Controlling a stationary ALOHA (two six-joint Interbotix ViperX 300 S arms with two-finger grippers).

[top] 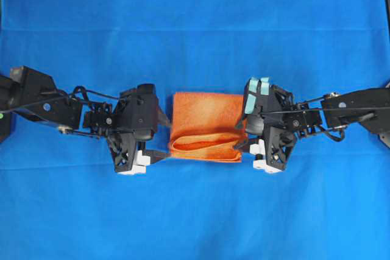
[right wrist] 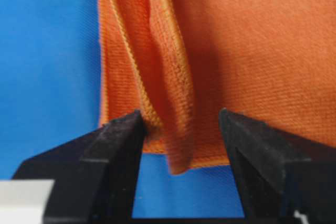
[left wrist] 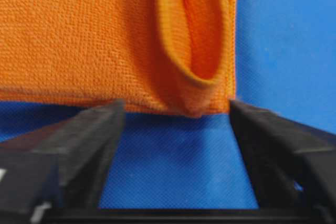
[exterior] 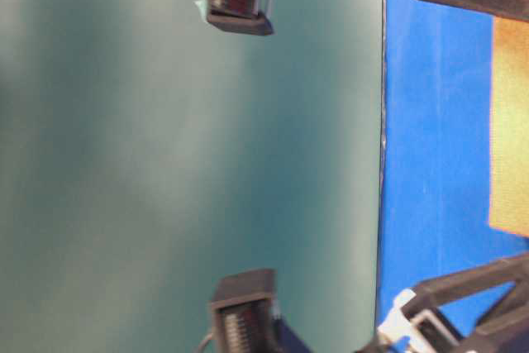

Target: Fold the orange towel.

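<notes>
The orange towel (top: 206,126) lies folded at the middle of the blue cloth (top: 195,28), its near layer puffed in an open loop — a fold made, not flattened. Left gripper (left wrist: 173,129) and right gripper (right wrist: 181,140) flank it, both released.

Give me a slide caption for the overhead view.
Both grippers, jaws open, flank the folded orange towel on the blue cloth.

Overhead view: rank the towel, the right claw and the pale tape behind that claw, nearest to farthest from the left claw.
1. The towel: right beside the left claw.
2. The right claw: across the towel, at its opposite edge.
3. The pale tape: farthest, behind that claw.
</notes>
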